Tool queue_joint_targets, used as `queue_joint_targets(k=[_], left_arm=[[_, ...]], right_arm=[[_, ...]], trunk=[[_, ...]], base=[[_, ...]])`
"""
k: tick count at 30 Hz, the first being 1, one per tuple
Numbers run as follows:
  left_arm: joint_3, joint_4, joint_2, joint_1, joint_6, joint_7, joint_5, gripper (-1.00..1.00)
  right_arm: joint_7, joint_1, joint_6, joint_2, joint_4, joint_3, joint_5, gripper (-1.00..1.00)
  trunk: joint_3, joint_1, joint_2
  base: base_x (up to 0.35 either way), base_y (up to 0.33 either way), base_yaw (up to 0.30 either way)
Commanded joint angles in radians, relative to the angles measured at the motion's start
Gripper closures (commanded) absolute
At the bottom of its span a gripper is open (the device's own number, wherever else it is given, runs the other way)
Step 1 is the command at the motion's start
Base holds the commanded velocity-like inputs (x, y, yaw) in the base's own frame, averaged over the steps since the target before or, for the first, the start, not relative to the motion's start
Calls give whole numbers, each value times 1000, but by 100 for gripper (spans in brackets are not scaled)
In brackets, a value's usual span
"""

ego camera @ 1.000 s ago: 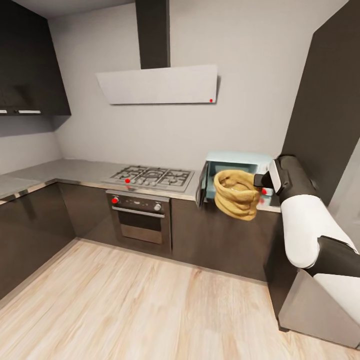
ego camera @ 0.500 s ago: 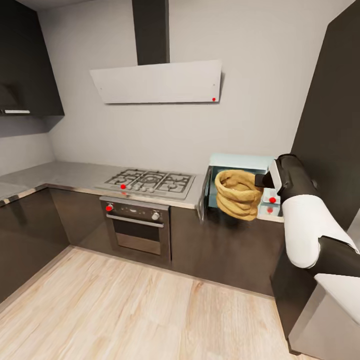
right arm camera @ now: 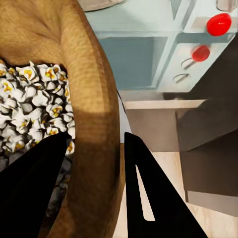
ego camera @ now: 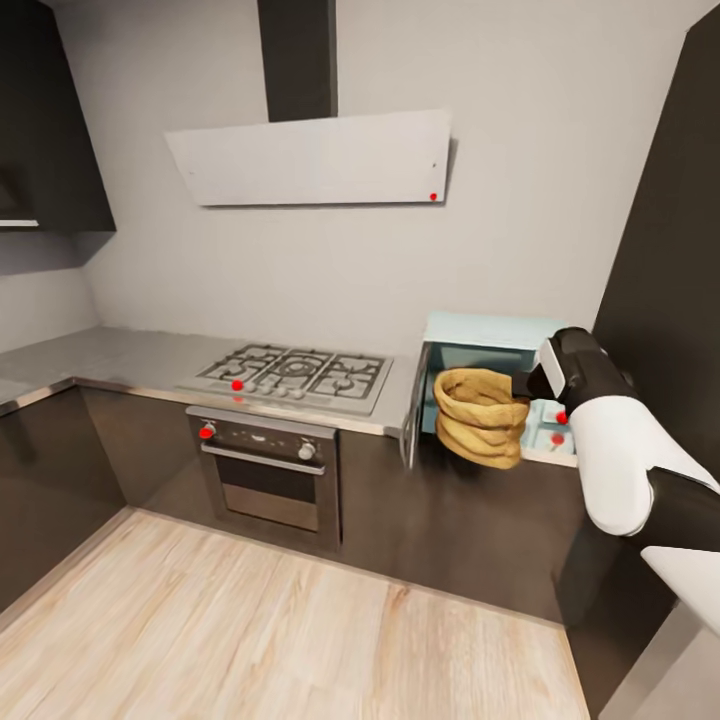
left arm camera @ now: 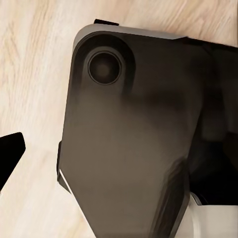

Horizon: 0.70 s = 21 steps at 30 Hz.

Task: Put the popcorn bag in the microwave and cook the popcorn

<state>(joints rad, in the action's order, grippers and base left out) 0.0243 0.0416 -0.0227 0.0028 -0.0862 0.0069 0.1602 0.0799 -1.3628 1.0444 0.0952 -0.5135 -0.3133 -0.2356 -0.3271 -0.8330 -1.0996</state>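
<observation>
The tan crumpled popcorn bag [ego camera: 480, 415] hangs in front of the open microwave [ego camera: 490, 335], its bottom about level with the counter edge. My right gripper [ego camera: 526, 384] is shut on the bag's rim. In the right wrist view one black finger [right arm camera: 29, 193] is inside the sack and the other finger [right arm camera: 153, 198] outside, pinching the wall of the popcorn bag [right arm camera: 94, 124]. White popcorn [right arm camera: 34, 106] lies heaped inside. The microwave door [ego camera: 411, 405] stands swung open to the left. The microwave's panel with red dots [right arm camera: 210, 37] is close by. A black fingertip [left arm camera: 9, 157] of my left gripper shows over the floor.
The grey countertop [ego camera: 120, 355] runs left from the microwave, with a steel gas hob [ego camera: 295, 370] and a black built-in oven [ego camera: 265, 465] below it. A range hood [ego camera: 310, 160] hangs above. A tall dark cabinet [ego camera: 665, 250] stands at the right. Below is light wooden floor [ego camera: 250, 630].
The whole view has shifted as the camera moved nearer the counter. The bag stays in my right gripper before the microwave opening and now sits more upright.
</observation>
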Motion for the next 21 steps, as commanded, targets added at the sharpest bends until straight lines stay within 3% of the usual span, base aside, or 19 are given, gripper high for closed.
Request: queue_joint_targets(k=[1,5,8,10,21], left_arm=[[2,1,0,0,-1,1,5,-100],[2,1,0,0,-2,1,5,-100],[2,1,0,0,-3,1,4,-100],[2,1,0,0,-3,1,4,-100],[0,1,0,0,-3,1,4,-100]], right_arm=[[2,-1,3,0,0,-5,-1,100],[1,-1,3,4,-2,-6,-1,100],[-1,-1,3,36,-2,-10,-1,100],[-2,-1,3,44,-2,-10,-1,100],[-2,-1,3,46,-14,-11,-2,100]], trunk=[[-1,0,-1],[-1,0,-1],[-1,0,-1],[-1,0,-1],[-1,0,-1]], base=[[179,0,0],[156,0,0],[78,0,0],[15,0,0],[1,0,0]])
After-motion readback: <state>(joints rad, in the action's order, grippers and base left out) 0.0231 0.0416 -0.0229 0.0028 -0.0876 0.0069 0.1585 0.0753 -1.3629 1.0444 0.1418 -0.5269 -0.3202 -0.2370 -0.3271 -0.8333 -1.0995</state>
